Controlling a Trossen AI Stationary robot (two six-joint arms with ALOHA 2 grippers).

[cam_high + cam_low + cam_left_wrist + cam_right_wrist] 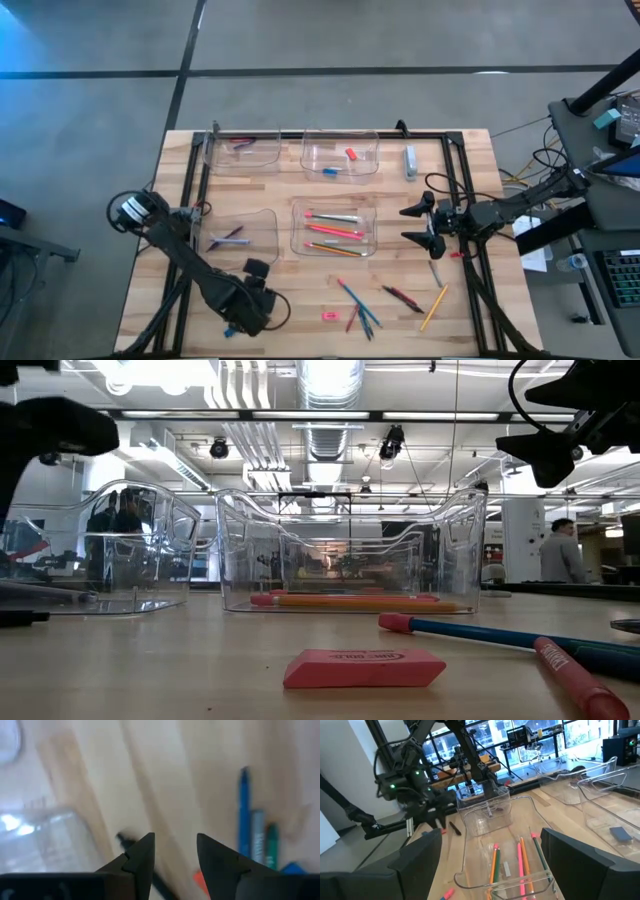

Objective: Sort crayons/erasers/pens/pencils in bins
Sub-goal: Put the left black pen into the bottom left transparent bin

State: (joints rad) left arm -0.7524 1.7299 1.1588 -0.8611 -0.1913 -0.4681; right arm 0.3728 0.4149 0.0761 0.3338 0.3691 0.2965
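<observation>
Your left hand (232,327) sits low at the near-left of the desk (290,300), its fingers partly apart and, as far as that blurred wrist view lets me judge, nothing between them; a dark pen (125,840) lies just beyond the tips, so you look lined up to pick it. Your right hand (418,225) hangs spread wide and empty beside the bin (334,228) that already carries the pencils (335,232). The erasers' bin (340,153) is behind it, pens in the two left bins (243,150). Loose crayons (360,310), a pink eraser (363,668) and more pens lie at the near edge. Pale wood top, black rails, open workshop beyond, a person (562,552) standing far off.
</observation>
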